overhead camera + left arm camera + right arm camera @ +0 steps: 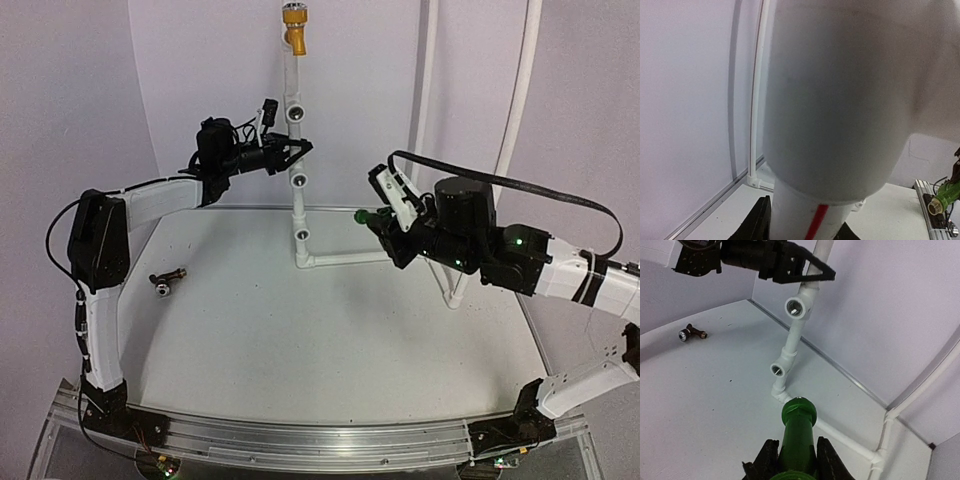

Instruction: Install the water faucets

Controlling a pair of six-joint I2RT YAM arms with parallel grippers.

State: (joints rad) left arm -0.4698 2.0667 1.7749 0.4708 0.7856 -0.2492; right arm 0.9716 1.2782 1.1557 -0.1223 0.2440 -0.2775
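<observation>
**Right fingers (769, 460) and left fingers (759, 220) both gripping**

Your right fingers clamp the green tap-shaped faucet (799, 432). Its end juts ahead of them toward the white pipe stand with round sockets (790, 347). Your left fingers pinch that stand's upright. The dark brown faucet with silver cap (691, 333) lies on the tabletop (300, 340), well apart from both.

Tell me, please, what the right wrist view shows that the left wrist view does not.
Only the right wrist view: the dark brown faucet lying on the table, open sockets on the white pipe stand, the left gripper closed on its pipe. Only the left wrist view: a red stripe on that pipe, close up. Both: the green faucet, the pipe stand, the table.
</observation>
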